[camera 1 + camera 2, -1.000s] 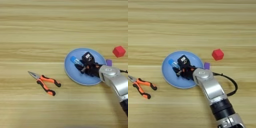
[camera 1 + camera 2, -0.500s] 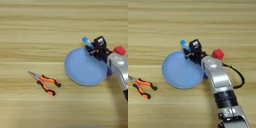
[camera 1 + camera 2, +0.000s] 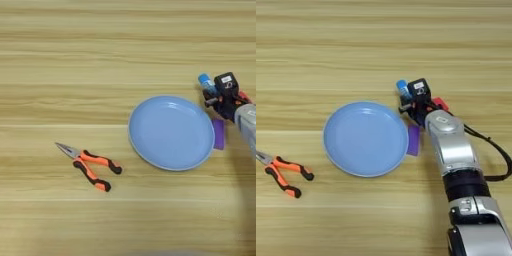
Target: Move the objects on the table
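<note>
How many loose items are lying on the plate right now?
0. The plate is bare. The glue stick is at the end effector beyond its rim, the purple bar beside its right edge, the pliers to its left.

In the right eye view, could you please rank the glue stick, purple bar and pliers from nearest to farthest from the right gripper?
1. Glue stick: at the right gripper, beyond the plate.
2. Purple bar: just nearer the camera, by the plate's right rim.
3. Pliers: far left.
</note>
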`<action>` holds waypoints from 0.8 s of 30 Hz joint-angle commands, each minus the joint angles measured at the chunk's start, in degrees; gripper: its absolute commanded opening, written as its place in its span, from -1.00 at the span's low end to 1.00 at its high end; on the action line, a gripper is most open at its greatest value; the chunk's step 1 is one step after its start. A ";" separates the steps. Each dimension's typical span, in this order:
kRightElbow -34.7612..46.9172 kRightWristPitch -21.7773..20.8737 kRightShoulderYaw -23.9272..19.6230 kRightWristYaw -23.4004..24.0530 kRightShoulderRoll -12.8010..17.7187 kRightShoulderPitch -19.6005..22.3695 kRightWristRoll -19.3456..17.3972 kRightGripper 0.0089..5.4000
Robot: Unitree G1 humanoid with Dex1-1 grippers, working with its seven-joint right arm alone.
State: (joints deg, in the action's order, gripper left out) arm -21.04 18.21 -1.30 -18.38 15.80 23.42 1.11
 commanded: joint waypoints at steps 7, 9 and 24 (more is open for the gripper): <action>-6.76 -6.61 -0.55 0.68 1.43 6.24 0.20 -0.48; -8.08 -7.13 -0.57 0.64 1.42 6.57 0.14 -0.48; -7.51 -8.41 -0.66 0.38 1.25 7.23 -0.34 -0.02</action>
State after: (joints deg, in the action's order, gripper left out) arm -33.14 11.75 -1.31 -18.26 15.69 26.30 1.09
